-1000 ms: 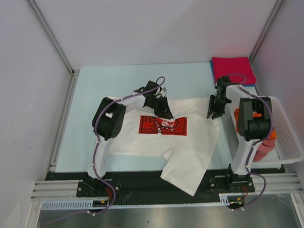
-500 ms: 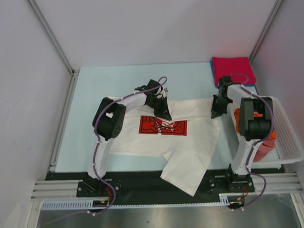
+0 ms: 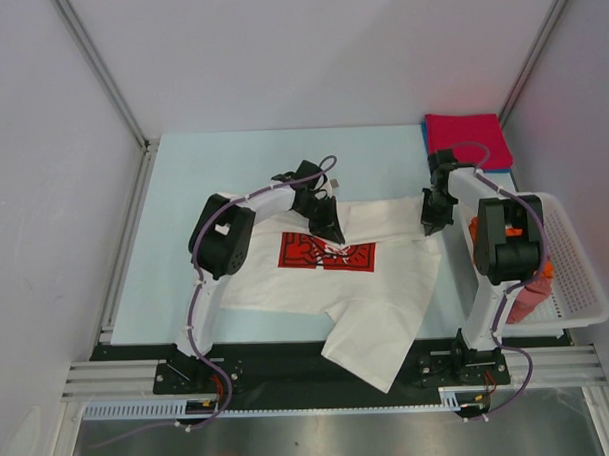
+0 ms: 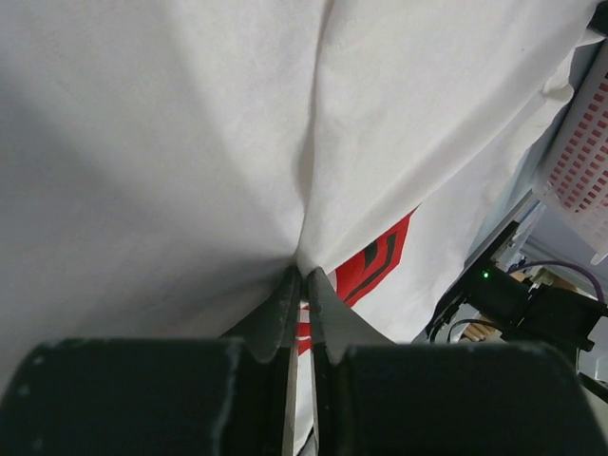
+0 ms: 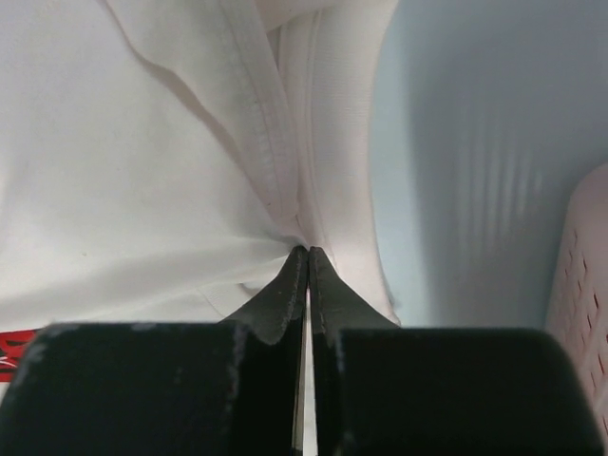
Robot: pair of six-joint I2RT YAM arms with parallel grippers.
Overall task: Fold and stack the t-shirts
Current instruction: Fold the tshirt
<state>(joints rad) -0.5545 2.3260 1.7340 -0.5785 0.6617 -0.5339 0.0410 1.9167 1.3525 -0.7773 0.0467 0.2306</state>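
Both grippers clamped on the white t-shirt, near edge of the folded-over strip.

We note the white t-shirt [image 3: 382,285] spread on the pale blue table [image 3: 202,172], near the middle, with its red logo [image 3: 325,252] face up and one near corner hanging over the front edge. The left gripper [image 4: 299,275] sits just beyond the logo, jaws pinched together on a gathered fold of the white cloth. To the right, the right gripper [image 5: 306,252] is clenched on the shirt's hemmed edge, with bare table just beside it. At the far right corner lies a folded red t-shirt [image 3: 467,140], apart from the white one. The white lattice basket [image 3: 576,279] stands at the right edge, holding orange cloth [image 3: 476,244] and pinkish-red cloth [image 3: 528,298], partly hidden by the right arm.
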